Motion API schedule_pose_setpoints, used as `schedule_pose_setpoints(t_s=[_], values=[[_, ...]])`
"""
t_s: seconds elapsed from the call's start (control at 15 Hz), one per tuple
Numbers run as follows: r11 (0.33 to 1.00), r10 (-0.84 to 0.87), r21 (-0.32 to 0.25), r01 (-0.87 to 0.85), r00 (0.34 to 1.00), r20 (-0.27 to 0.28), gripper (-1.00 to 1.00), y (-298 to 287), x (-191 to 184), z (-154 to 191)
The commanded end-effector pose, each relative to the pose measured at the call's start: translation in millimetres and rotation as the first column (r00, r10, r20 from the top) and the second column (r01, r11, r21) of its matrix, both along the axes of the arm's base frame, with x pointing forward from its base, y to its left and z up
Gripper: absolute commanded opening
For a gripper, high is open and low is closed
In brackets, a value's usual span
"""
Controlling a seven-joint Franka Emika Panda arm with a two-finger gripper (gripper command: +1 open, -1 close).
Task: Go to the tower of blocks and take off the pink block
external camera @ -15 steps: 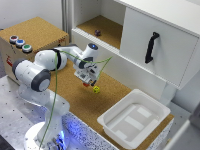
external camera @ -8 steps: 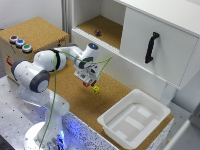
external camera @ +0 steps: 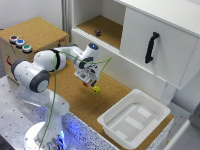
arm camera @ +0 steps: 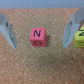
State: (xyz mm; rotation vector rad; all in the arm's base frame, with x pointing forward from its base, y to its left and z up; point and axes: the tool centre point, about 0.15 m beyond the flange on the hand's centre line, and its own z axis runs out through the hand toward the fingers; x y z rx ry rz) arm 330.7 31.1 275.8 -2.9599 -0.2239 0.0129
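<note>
A white tub (external camera: 134, 119) sits at the cork board's (external camera: 75, 92) end; nothing shows inside it. The gripper (external camera: 88, 83) hangs spread, its fingers (arm camera: 9, 31) flanking the pink block (arm camera: 39, 37) without touching. A yellow block (external camera: 96, 89) lies just beside.

- White robot arm (external camera: 37, 75) built of rounded, glossy segments, with black bands at the joints.
- Thin green cable (external camera: 51, 102) trailing along the arm.
- White gripper (external camera: 89, 82) at its tip, with two pale grey fingers (arm camera: 7, 31).
- Blue glow at the base.
</note>
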Motion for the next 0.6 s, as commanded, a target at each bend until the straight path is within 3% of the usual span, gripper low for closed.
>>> schedule_pose_setpoints(t_s=[0.0, 0.13, 0.33, 0.53], values=[[1.000, 0.021, -0.018, -0.019, 0.997, 0.076, 1.00, -35.4, -0.6, 20.8], [0.998, 0.015, -0.060, -0.013, 0.999, 0.037, 1.00, -58.9, 4.3, 10.9], [0.994, 0.071, -0.082, -0.069, 0.997, 0.031, 1.00, -82.0, 13.7, -2.9], [0.992, 0.121, -0.052, -0.119, 0.992, 0.025, 1.00, -97.4, 31.0, -24.9]])
